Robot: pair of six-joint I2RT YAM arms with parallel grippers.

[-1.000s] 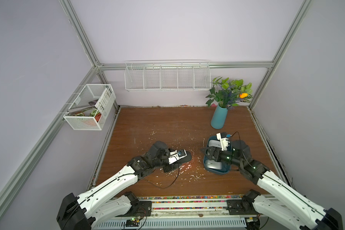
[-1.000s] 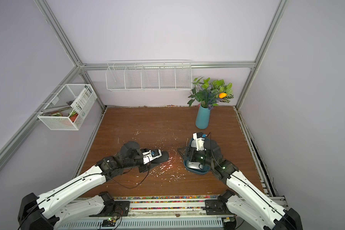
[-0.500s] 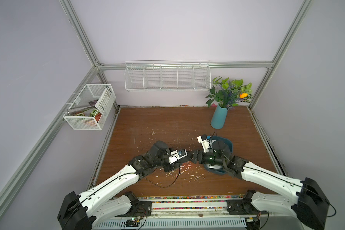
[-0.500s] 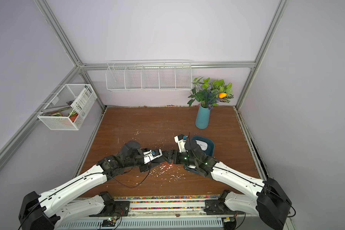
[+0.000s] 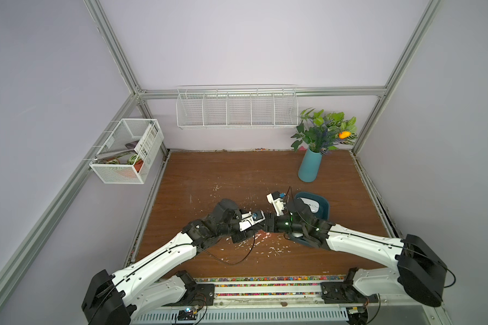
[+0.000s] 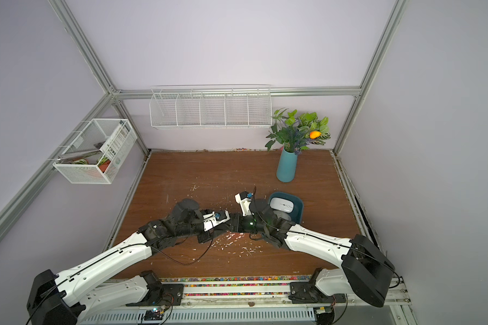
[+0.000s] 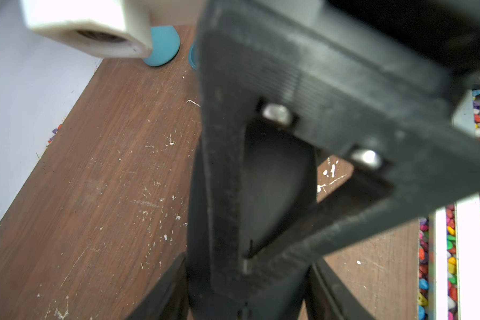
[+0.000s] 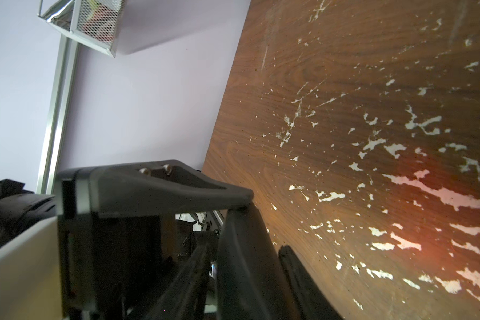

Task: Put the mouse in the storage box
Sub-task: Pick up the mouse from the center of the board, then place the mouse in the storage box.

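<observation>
A black mouse (image 8: pixel 241 263) sits between the two grippers at mid-table and is almost hidden in both top views. My left gripper (image 5: pixel 258 225) is shut on it; in the left wrist view the mouse's dark body (image 7: pixel 277 180) shows behind the right gripper's finger (image 7: pixel 219 166). My right gripper (image 5: pixel 266 225) faces the left one, jaws narrowed around the mouse. One finger (image 8: pixel 194 274) lies against it. A sliver of table shows beside the other finger (image 8: pixel 288 263). The dark teal storage box (image 5: pixel 324 206) lies right of the grippers, with a white mouse (image 5: pixel 309 204) inside.
A teal vase (image 5: pixel 309 166) with a plant stands behind the storage box. White wire baskets hang on the back wall (image 5: pixel 237 109) and the left wall (image 5: pixel 127 152). A black cable (image 5: pixel 231 263) loops on the wooden table (image 5: pixel 237 174), amid white flecks.
My right arm has swung left from above the storage box to meet the left gripper, and its jaws have narrowed. The left arm has stayed put.
</observation>
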